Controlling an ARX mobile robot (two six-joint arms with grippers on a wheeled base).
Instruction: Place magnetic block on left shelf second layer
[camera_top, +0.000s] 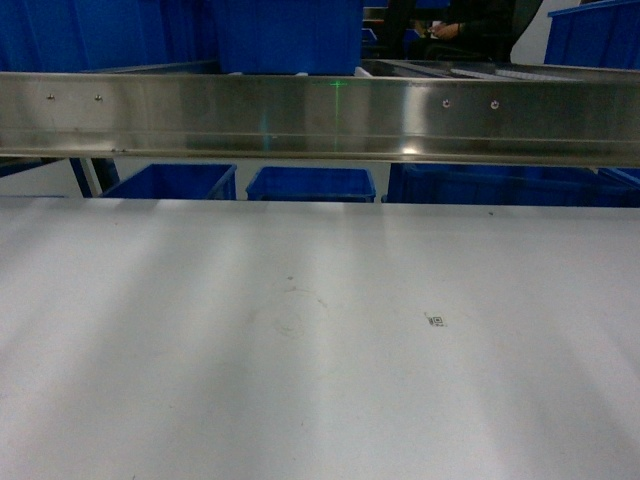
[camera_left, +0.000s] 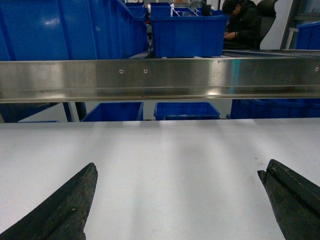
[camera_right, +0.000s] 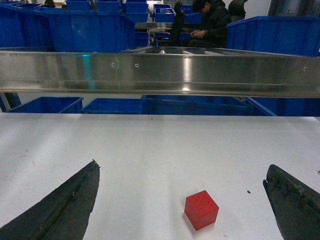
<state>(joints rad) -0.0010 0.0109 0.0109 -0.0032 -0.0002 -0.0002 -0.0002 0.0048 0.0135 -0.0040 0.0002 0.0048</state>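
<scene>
Desk (camera_top: 300, 380): wide white top, steel rail (camera_top: 320, 115) of the rack across its far edge, blue bins (camera_top: 310, 183) behind the rail. Magnetic block (camera_right: 201, 210): red cube on the desk, well short of the rail, not in head view (only right wrist cam shows it). Right pincer (camera_right: 182, 200): wide open, empty, cube betw. its tips, nearer the right one. Left pincer (camera_left: 177, 197): wide open, empty. Step: grasp. Judgement: shift right, lower, square jaws to flat faces, then close.
</scene>
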